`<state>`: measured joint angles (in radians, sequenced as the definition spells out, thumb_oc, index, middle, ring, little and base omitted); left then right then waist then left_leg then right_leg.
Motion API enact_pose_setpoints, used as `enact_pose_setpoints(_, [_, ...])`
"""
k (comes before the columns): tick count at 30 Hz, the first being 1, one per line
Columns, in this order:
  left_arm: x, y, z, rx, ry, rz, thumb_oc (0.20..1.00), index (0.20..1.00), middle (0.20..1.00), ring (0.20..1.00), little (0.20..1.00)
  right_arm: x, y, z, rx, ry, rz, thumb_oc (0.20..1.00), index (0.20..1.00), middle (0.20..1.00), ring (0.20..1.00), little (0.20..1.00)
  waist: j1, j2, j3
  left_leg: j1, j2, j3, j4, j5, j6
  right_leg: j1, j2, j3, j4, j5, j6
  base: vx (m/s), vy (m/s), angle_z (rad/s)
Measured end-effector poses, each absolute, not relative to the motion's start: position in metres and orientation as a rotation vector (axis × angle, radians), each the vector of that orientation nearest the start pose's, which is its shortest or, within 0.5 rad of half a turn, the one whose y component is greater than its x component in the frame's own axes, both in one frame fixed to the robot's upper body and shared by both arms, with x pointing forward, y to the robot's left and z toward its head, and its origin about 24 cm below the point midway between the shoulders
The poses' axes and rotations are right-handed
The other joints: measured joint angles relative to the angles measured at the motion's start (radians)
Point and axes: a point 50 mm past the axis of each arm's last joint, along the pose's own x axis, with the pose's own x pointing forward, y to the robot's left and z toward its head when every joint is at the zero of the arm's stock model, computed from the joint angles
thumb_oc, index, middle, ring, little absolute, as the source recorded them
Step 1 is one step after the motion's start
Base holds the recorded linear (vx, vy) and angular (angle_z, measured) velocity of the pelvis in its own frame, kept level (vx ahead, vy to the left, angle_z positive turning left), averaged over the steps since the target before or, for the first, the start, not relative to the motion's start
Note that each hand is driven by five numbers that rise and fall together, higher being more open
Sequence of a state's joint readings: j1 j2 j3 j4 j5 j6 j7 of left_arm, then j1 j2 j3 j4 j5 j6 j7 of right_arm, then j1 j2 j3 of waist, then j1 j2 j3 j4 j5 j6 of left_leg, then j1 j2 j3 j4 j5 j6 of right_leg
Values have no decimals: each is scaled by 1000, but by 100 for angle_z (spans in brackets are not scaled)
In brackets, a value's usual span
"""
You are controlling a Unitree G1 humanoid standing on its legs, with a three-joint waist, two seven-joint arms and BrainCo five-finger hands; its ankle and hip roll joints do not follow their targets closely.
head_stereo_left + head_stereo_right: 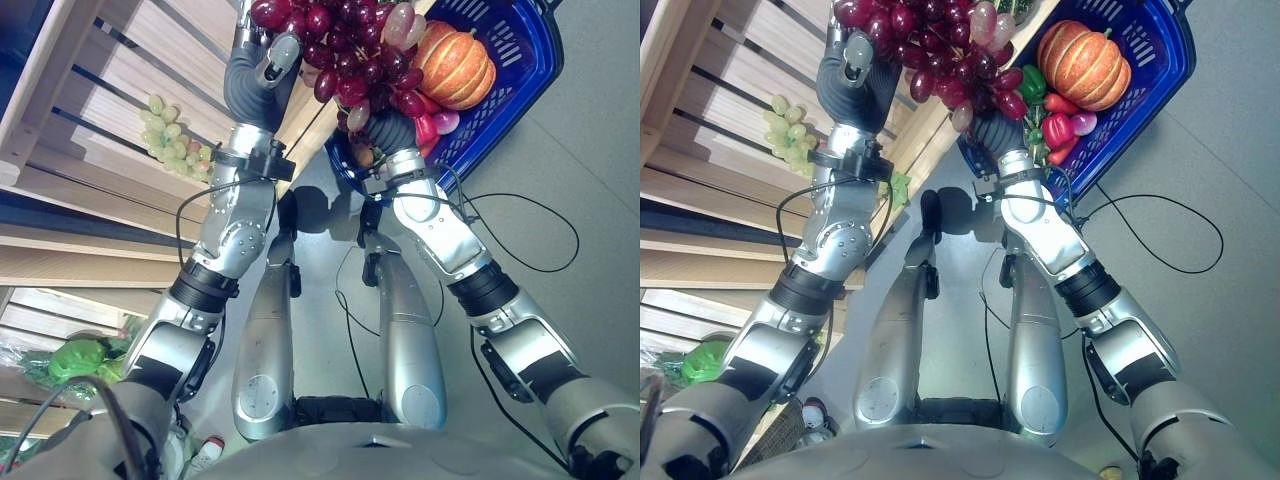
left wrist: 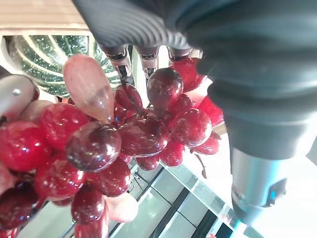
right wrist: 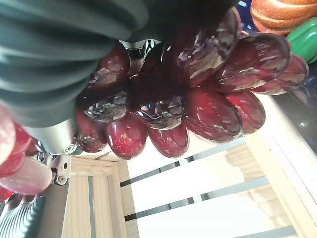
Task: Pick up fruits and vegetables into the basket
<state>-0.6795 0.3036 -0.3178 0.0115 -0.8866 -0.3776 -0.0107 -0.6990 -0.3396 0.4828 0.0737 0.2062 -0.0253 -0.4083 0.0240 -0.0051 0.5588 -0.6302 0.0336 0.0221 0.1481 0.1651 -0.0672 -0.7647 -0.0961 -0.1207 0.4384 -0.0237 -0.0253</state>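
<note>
Overhead, red grapes (image 1: 345,45) between both hands, finger closure hidden, beside basket (image 1: 520,60)

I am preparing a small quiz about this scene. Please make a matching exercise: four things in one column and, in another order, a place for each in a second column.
Things:
1. red grapes
2. pumpkin
3. green grapes
4. blue basket

Places:
A. on the wooden slatted shelf
B. on the floor beside the shelf
C. held up between both hands
D. inside the basket

Pairs: 1-C, 2-D, 3-A, 4-B
</note>
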Motion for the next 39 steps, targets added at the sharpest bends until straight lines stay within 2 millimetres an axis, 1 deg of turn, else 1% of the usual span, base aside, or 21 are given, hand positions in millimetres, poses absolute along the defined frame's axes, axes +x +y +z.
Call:
enact_pose_setpoints(7, [310, 104, 242, -487, -764, -428, 1000, 1000, 1000, 1000, 1000, 327, -80, 198, -175, -559, 136, 200, 200, 200, 200, 200, 1, 0, 0, 1, 0, 0, 0, 0, 0, 0, 0, 0, 2, -1, 0, 0, 0, 0])
enact_pose_setpoints(12, [312, 119, 242, -502, -780, -335, 1000, 1000, 1000, 1000, 1000, 327, -89, 193, -153, -549, 93, 200, 200, 200, 200, 200, 1, 0, 0, 4, 0, 2, 1, 1, 0, 0, -1, 2, 8, -1, 0, 0, 0, 0])
enact_pose_setpoints(13, [312, 124, 240, -515, -784, -301, 1000, 1000, 1000, 1000, 1000, 327, -91, 192, -150, -546, 82, 200, 200, 200, 200, 200, 1, 0, 0, 5, -1, 2, 1, 1, 0, 0, -1, 3, 9, -1, 0, 0, 0, 0])
enact_pose_setpoints(16, [313, 130, 235, -526, -775, -260, 1000, 1000, 1000, 1000, 1000, 329, -94, 190, -153, -537, 64, 200, 200, 200, 200, 200, 1, 0, 0, 5, -1, 2, 2, 1, 0, 0, -1, 2, 13, -2, 0, 0, 0, 0])
enact_pose_setpoints(20, [319, 134, 227, -523, -740, -206, 1000, 1000, 1000, 1000, 1000, 329, -96, 190, -144, -541, 52, 200, 200, 200, 200, 200, 0, 0, 0, 5, -1, 2, 2, -4, -4, -1, -2, 2, 15, -2, 0, 0, 0, 0])
enact_pose_setpoints(22, [319, 134, 226, -524, -738, -201, 1000, 1000, 1000, 1000, 1000, 329, -98, 190, -139, -543, 45, 200, 200, 200, 200, 200, 1, 0, 0, 5, 0, 2, 2, -4, -4, -2, -2, 2, 15, -2, 0, 0, 0, 0])
enact_pose_setpoints(24, [319, 135, 226, -486, -753, -181, 1000, 1000, 1000, 1000, 1000, 330, -100, 189, -142, -541, 38, 200, 200, 200, 200, 200, 0, 1, 0, 5, 0, 2, 2, -4, -4, -2, -2, 3, 14, -2, 0, 0, 0, 0])
enact_pose_setpoints(28, [325, 144, 221, -391, -752, -72, 1000, 1000, 1000, 1000, 1000, 332, -106, 185, -153, -522, 17, 200, 200, 200, 200, 200, 0, 1, 0, 5, 0, 2, 2, -4, -5, -3, -1, 3, 14, -3, -1, 0, 0, 0])
enact_pose_setpoints(31, [330, 157, 214, -238, -743, 26, 1000, 1000, 1000, 1000, 1000, 339, -114, 176, -176, -477, -30, 200, 200, 200, 200, 200, 1, 2, 0, 6, 0, 3, 2, -3, -6, -3, -1, 4, 14, -3, -1, 2, 22, 0])
enact_pose_setpoints(33, [333, 167, 210, -153, -738, 87, 1000, 1000, 1000, 1000, 1000, 344, -122, 169, -206, -438, -60, 200, 200, 200, 200, 200, 1, 3, 0, 6, 0, 3, 2, -3, -7, -2, -1, 4, 14, -3, -1, 0, 16, 0])
enact_pose_setpoints(35, [336, 181, 207, -69, -727, 150, 1000, 1000, 1000, 1000, 1000, 350, -135, 157, -244, -374, -111, 200, 200, 200, 200, 200, 2, 5, 1, 6, 0, 3, 2, -2, -7, -2, -2, 4, 14, -3, -1, 0, 0, 0])
enact_pose_setpoints(36, [336, 183, 207, -59, -728, 164, 1000, 1000, 1000, 1000, 1000, 351, -138, 154, -248, -361, -120, 200, 200, 200, 200, 200, 2, 6, 1, 6, 0, 3, 2, -2, -6, -2, -2, 4, 14, -3, -1, -3, 40, 1])
enact_pose_setpoints(37, [337, 190, 205, -18, -722, 190, 1000, 1000, 1000, 1000, 1000, 355, -149, 145, -276, -314, -151, 200, 200, 200, 200, 200, 7, 11, 1, 6, -1, 3, 2, -1, -5, -2, -3, 4, 15, -3, -1, -3, 33, 1])
enact_pose_setpoints(39, [339, 197, 202, 32, -702, 213, 1000, 1000, 1000, 1000, 1000, 358, -161, 138, -289, -263, -185, 200, 200, 200, 200, 200, 11, 20, 4, 6, -1, 4, 2, -1, -5, -2, -3, 4, 15, -3, -1, -2, 52, 0])
